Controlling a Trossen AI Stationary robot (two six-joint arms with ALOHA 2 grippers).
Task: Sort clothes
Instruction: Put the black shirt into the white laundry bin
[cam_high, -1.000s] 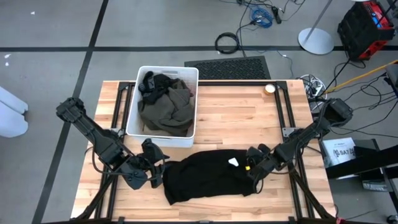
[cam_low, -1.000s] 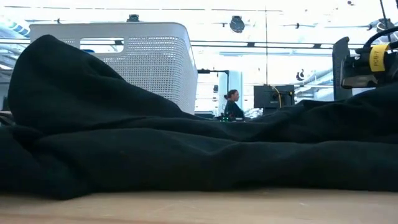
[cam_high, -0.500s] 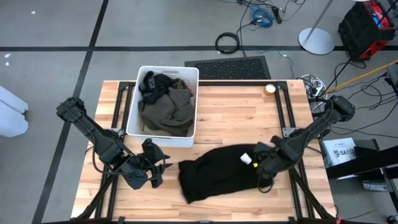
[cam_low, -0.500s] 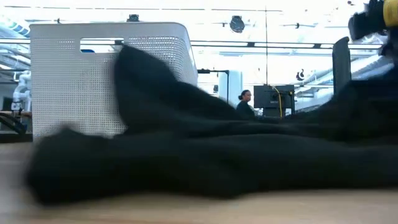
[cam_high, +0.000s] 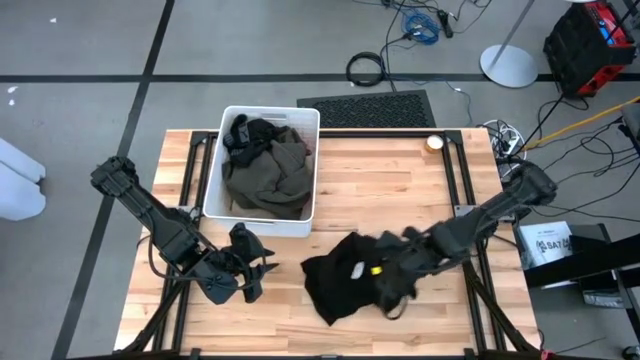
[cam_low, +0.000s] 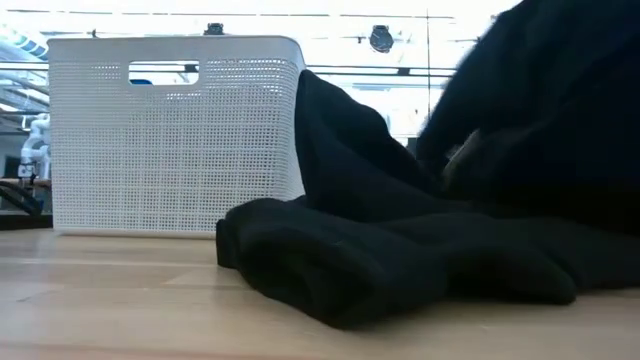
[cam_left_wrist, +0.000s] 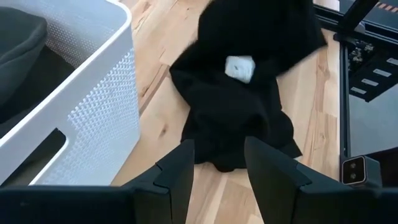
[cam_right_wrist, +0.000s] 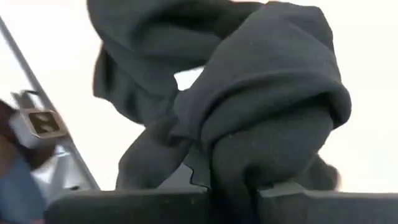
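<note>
A black garment (cam_high: 340, 285) lies bunched on the wooden table, near its front and right of centre, with a small white tag (cam_left_wrist: 239, 67) on it. My right gripper (cam_high: 385, 278) is above the garment's right part and is shut on it. My left gripper (cam_left_wrist: 217, 168) stands open to the left of the garment, with nothing between its fingers. The garment's near end (cam_left_wrist: 233, 152) lies just past them. At the far left stands the white bin (cam_high: 212, 190), with a dark olive garment (cam_high: 265, 180) and a black one (cam_high: 250, 132) inside. My right gripper pinches a thick bunched fold of the black garment (cam_right_wrist: 261, 149) between its two fingers, several layers together. The fingers come from above, pointing steeply down. The gripped part is raised (cam_low: 540, 100); the rest hangs slack, and its lower left part (cam_low: 330, 280) lies on the table.
The bin's perforated wall (cam_low: 170, 140) stands just beyond the garment's left end. A small round object (cam_high: 433, 143) sits near the table's far right corner. Bare wood (cam_high: 390, 190) lies between the bin and the table's right edge.
My right gripper has risen with the garment's right part and come toward the table's left. The garment, spread long across the front a second ago, has gathered into a heap. Its left end has slid along the table, away from my left gripper.
</note>
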